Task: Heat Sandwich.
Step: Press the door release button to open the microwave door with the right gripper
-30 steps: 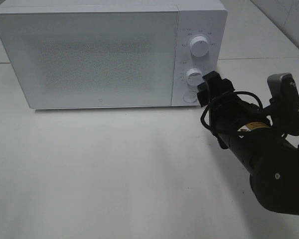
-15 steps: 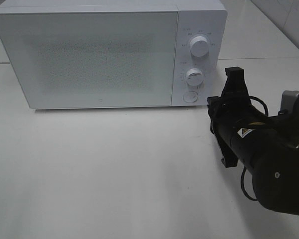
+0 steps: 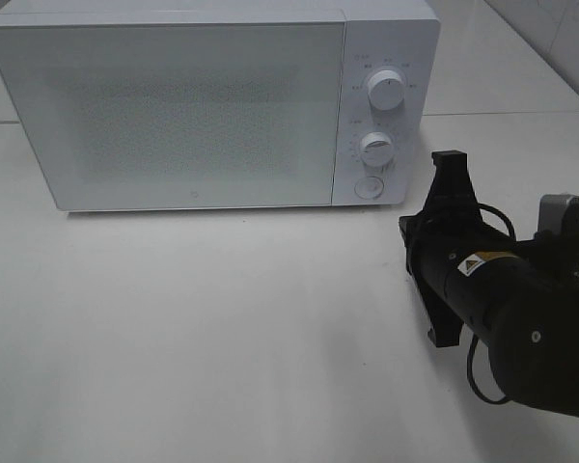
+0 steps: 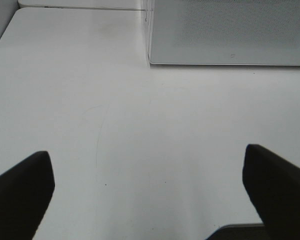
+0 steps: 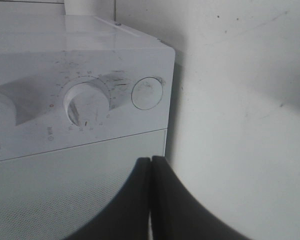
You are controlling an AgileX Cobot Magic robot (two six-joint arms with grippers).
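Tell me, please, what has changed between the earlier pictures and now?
The right gripper drew back to the right, away from the round button on the microwave. It turned on its wrist and shut its jaws on nothing. The microwave stayed in place with its door shut. The upper knob and the lower knob look unturned.

The boxy white plastic microwave [image 3: 193,106] just ahead of the matte black right gripper [image 5: 151,162] has a pale grey door patterned with a fine dotted mesh. The round white knob [image 5: 86,104] nearest that gripper is ringed by faint grey scale marks, and the round button [image 5: 147,93] beside it is white. The smooth tabletop [image 3: 222,328] beneath is plain white. The left gripper [image 4: 147,152] is also black. A small yellow-and-white label [image 3: 478,260] marks the black arm [image 3: 521,338] behind the right gripper.
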